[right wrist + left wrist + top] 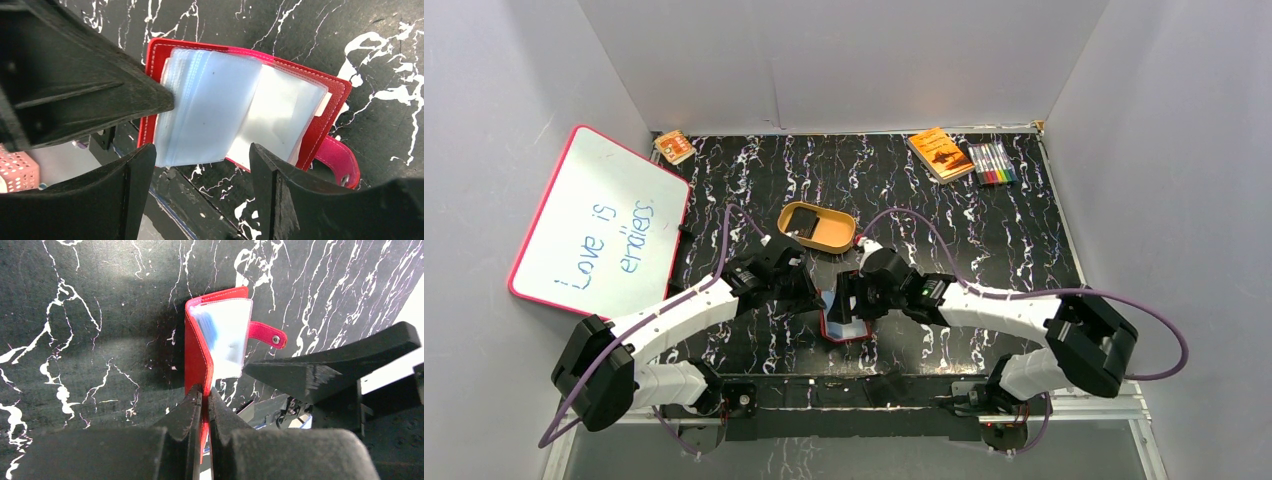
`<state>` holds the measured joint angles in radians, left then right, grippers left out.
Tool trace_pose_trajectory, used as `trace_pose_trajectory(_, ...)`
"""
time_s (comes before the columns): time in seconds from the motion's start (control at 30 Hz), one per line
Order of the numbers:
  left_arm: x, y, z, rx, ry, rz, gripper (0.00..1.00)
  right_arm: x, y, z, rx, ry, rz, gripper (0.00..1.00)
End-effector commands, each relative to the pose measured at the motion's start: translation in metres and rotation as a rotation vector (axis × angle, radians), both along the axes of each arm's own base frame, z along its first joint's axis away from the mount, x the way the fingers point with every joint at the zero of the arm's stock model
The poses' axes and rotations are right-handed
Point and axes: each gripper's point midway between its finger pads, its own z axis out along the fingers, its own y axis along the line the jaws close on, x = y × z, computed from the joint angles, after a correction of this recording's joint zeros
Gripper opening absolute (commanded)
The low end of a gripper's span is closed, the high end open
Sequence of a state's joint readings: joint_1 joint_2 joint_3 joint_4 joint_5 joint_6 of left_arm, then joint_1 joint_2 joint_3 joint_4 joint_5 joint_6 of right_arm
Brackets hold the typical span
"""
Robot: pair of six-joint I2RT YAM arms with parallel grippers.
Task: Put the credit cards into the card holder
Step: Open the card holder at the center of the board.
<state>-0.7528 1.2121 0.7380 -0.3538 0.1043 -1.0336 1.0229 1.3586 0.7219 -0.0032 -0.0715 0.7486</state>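
Observation:
The red card holder (pixel 848 330) is held open above the black marbled table between the two arms. In the left wrist view my left gripper (pixel 205 392) is shut on the edge of its red cover (pixel 197 355), with the snap tab (pixel 267 334) sticking out to the right. In the right wrist view the clear grey-blue pockets (pixel 220 107) fan open, and my right gripper (pixel 200 167) is open and empty just in front of them. A black credit card (pixel 799 222) lies in the tan oval dish (pixel 834 236) behind the grippers.
A whiteboard (pixel 599 225) leans at the left. An orange booklet (pixel 940 153) and a pack of markers (pixel 991 162) lie at the back right. A small orange box (pixel 674 147) sits at the back left. Grey walls close in three sides.

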Motion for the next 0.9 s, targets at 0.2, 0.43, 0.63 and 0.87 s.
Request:
trace_pose_trajectory(0.2, -0.001, -0.005, 0.011, -0.049, -0.01, -0.001, 0.0, 0.005, 0.019, 0.002, 0.029, 0.002, 0.022, 0.76)
trace_pose_trajectory(0.43, -0.003, -0.003, 0.009, -0.05, -0.011, 0.001, 0.0, 0.007, 0.0, -0.02, -0.082, 0.031, -0.043, 0.69)
trace_pose_trajectory(0.63, -0.005, -0.002, 0.005, -0.047, -0.008, -0.007, 0.0, 0.006, -0.019, -0.032, -0.137, 0.042, -0.101, 0.65)
trace_pose_trajectory(0.87, -0.008, -0.002, -0.002, -0.045, 0.003, -0.023, 0.0, 0.007, -0.046, -0.034, -0.191, 0.022, -0.192, 0.66)
